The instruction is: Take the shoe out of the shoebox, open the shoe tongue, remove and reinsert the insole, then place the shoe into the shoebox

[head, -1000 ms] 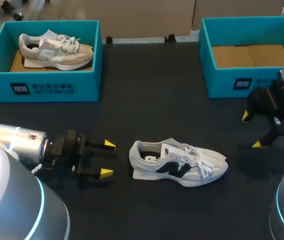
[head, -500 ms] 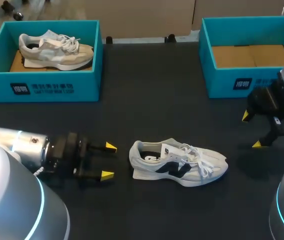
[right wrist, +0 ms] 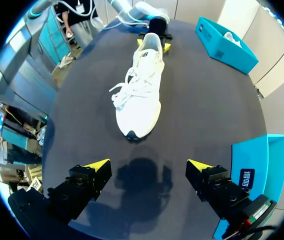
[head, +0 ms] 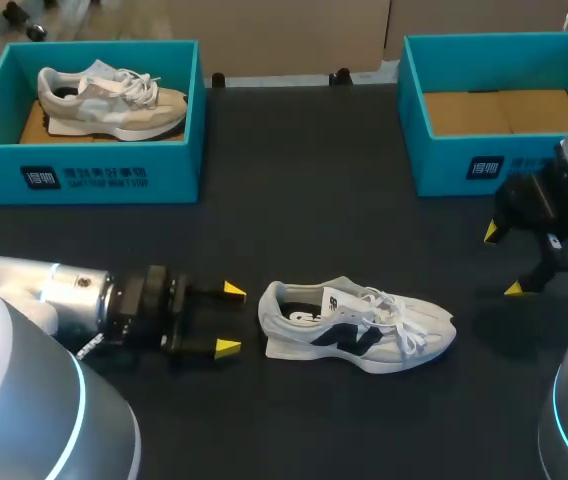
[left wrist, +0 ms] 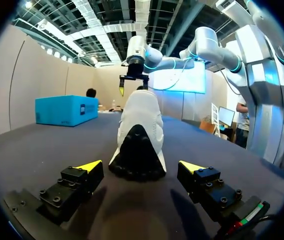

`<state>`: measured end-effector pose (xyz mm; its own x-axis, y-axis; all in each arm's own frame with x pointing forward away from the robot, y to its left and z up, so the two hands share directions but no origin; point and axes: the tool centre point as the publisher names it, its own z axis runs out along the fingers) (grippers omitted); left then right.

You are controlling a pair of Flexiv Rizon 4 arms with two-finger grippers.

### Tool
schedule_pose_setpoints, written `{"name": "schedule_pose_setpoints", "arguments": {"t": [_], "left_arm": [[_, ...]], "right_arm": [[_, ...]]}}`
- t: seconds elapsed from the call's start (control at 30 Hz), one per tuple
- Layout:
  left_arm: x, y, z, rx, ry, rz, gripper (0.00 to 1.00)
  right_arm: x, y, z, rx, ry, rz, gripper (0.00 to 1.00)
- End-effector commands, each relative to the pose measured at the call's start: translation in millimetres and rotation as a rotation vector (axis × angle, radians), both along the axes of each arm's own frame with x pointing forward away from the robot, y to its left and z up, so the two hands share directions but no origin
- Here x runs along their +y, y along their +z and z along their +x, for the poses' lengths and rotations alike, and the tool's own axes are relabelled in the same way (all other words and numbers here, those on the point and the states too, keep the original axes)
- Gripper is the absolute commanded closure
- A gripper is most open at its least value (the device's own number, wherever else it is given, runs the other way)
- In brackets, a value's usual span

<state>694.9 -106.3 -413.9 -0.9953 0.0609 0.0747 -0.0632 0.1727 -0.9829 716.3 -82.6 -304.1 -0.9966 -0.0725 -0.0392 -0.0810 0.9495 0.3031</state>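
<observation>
A white shoe (head: 359, 325) with a navy side panel lies on the black table, heel to the left and toe to the right. My left gripper (head: 230, 319) is open, level with the heel and just short of it. In the left wrist view the heel (left wrist: 137, 150) sits just ahead of that gripper (left wrist: 141, 166), between the lines of its two fingers and touching neither. My right gripper (head: 502, 260) stands open above the table, right of the toe. In the right wrist view the shoe's toe (right wrist: 134, 127) lies well ahead of its gripper (right wrist: 149, 165). An empty teal shoebox (head: 484, 165) stands at the back right.
A second teal shoebox (head: 94, 175) at the back left holds a beige shoe (head: 112, 100). Bare table lies between the two boxes and in front of the white shoe.
My left gripper has moved right, closing the gap to the shoe's heel. The shoe and my right arm have not moved.
</observation>
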Motion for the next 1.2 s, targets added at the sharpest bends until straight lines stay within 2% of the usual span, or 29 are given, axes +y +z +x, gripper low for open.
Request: {"name": "schedule_pose_setpoints", "arguments": {"t": [0.03, 0.5, 1.2], "left_arm": [[-11.2, 0.5, 2.4, 0.000, -0.001, 0.006, 0.00], [-25.1, -2.9, 7.4, 0.010, -0.030, 0.023, 0.00], [-36.7, -2.2, -2.9, 0.000, -0.070, 0.025, 0.00]], "right_arm": [[0.1, -0.2, -1.1, -0.002, 0.000, -0.002, 0.00], [0.1, -0.2, -1.1, -0.002, 0.000, -0.002, 0.00], [0.1, -0.2, -1.1, -0.002, 0.000, -0.002, 0.00]]}}
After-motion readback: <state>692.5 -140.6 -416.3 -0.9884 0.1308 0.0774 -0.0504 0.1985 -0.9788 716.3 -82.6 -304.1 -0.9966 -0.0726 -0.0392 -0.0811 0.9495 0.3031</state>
